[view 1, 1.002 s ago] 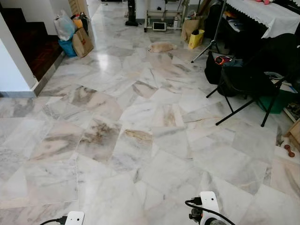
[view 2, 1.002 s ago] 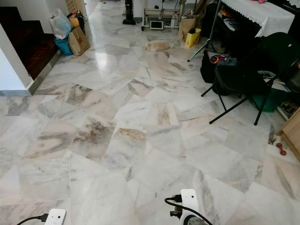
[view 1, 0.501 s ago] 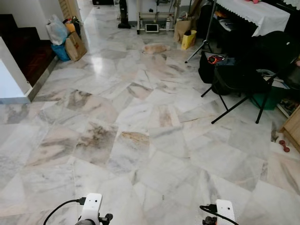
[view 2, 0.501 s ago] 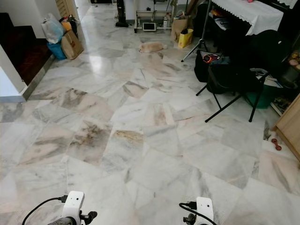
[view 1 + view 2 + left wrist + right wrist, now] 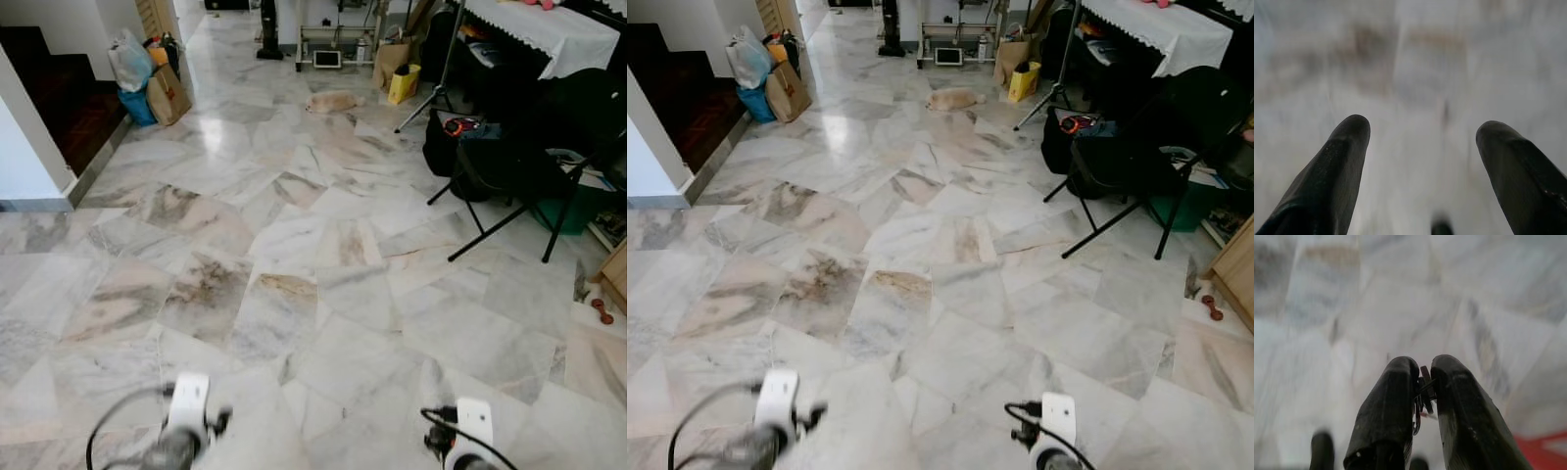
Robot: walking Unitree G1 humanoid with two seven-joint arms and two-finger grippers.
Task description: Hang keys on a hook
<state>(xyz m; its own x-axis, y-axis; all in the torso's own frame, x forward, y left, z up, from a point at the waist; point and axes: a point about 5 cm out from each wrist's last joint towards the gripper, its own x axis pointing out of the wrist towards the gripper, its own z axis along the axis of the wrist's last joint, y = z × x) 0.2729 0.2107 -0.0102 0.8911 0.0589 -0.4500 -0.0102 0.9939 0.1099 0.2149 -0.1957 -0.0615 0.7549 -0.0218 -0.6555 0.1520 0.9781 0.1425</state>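
Left eye view looks down on a wide marble floor (image 5: 294,255) of grey-veined and tan-veined slabs that runs to the far wall. At the left stand a white wall (image 5: 24,147) and dark stairs (image 5: 59,88), with bags (image 5: 152,73) piled at the stair foot. On the right a bench under a white lace cloth (image 5: 558,29) sits behind a black folding chair (image 5: 509,166), and a black bag (image 5: 451,142) leans beside the chair. A green bin (image 5: 573,211) stands past the chair legs. A yellow bag (image 5: 403,83) and a tripod leg (image 5: 431,98) are further back, near a low metal rack (image 5: 333,44). A small tan heap (image 5: 333,100) lies on the floor mid-room; I cannot tell what it is.

Both arms hang low at the near edge. The left wrist (image 5: 186,411), white-cased with a black cable, is blurred. The right wrist (image 5: 470,426) is sharper.

In the left wrist view the left tool (image 5: 1422,128) has its two black fingers (image 5: 1342,161) spread wide apart with nothing between them, above blurred marble.

In the right wrist view the right tool (image 5: 1424,366) is nearly closed, pinching the keys (image 5: 1422,399): a thin metal ring and dark bits wedged between the fingertips, over the floor.
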